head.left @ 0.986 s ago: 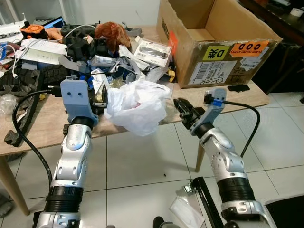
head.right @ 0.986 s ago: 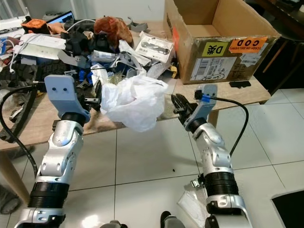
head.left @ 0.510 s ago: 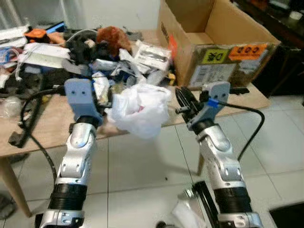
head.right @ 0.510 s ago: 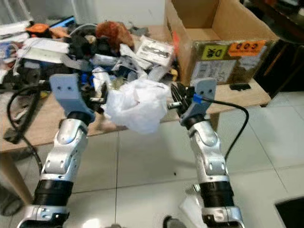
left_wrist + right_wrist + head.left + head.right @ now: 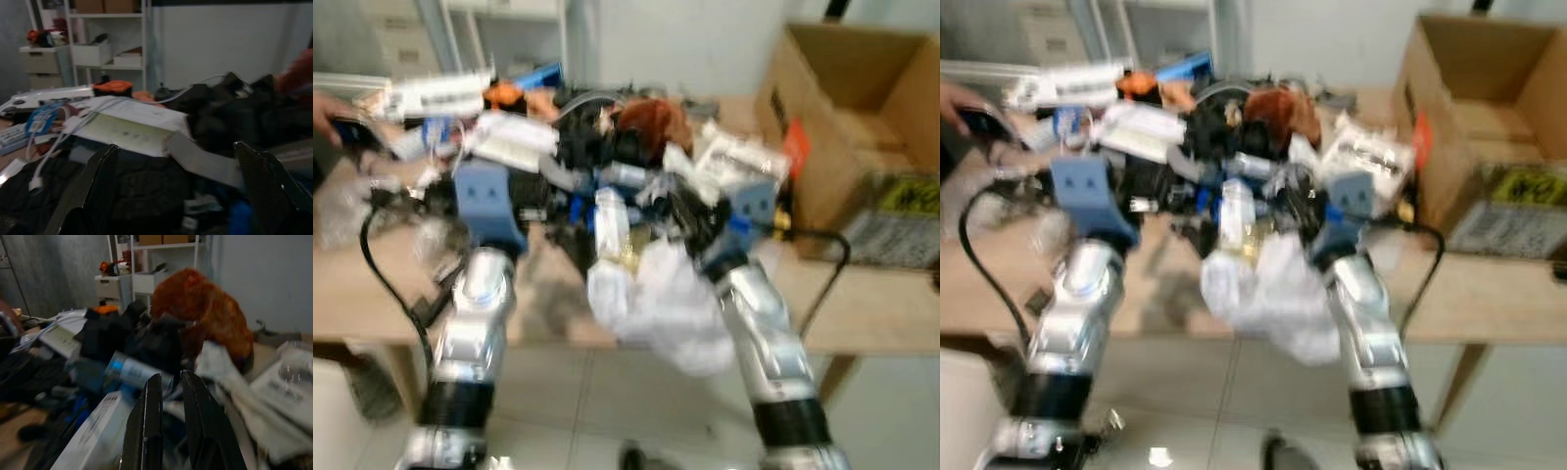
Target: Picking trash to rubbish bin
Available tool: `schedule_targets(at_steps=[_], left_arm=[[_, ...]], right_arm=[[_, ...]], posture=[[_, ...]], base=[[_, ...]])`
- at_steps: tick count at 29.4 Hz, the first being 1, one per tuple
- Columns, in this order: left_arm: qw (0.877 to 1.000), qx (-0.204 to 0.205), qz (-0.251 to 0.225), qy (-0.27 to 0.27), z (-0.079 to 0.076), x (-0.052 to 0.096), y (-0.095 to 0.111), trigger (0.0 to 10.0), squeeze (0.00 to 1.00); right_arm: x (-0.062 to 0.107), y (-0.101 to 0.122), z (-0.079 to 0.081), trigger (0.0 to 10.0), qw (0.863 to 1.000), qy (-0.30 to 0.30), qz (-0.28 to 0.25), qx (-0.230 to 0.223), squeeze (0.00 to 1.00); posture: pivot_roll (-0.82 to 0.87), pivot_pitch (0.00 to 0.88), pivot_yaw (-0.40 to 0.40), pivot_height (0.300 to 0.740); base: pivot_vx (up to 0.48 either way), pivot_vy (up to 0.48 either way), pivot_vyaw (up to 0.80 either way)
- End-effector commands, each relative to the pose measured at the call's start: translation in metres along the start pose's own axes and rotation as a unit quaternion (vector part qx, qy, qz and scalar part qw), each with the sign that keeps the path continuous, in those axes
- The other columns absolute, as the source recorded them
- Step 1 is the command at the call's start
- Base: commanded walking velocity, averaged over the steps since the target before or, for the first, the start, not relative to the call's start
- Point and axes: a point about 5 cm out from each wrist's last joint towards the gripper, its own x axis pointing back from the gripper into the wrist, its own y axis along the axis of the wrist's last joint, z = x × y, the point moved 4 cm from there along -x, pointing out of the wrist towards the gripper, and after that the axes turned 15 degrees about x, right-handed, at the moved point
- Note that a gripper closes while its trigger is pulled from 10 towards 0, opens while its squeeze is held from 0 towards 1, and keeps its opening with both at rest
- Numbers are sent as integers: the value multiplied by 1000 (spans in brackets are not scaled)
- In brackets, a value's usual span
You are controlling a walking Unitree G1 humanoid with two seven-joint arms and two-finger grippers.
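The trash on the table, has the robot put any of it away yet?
Not yet. The white plastic bag still sags over the table edge. Both tools reach toward the pile of clutter; the left tool is open and empty, the right tool nearly closed. Everything is left to bin.

Blurred. Both arms raised over cluttered table (image 5: 1489, 294); white plastic bag (image 5: 1273, 294) hangs at edge btwn them. Cardboard box (image 5: 1489, 147) on right.
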Motion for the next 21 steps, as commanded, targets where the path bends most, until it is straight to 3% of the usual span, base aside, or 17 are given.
schedule_targets(at_steps=[1,21], left_arm=[[1000,2,2,10,6,5,-4,10000,0],[1000,9,6,-19,2,6,-5,10000,0]], right_arm=[[3,0,4,10000,1000,3,-3,-4,0],[5,-9,-5,10000,999,-21,25,-23,0]], posture=[[26,164,-25,740],[23,178,-23,740]], base=[[0,0,0],[0,0,0]])
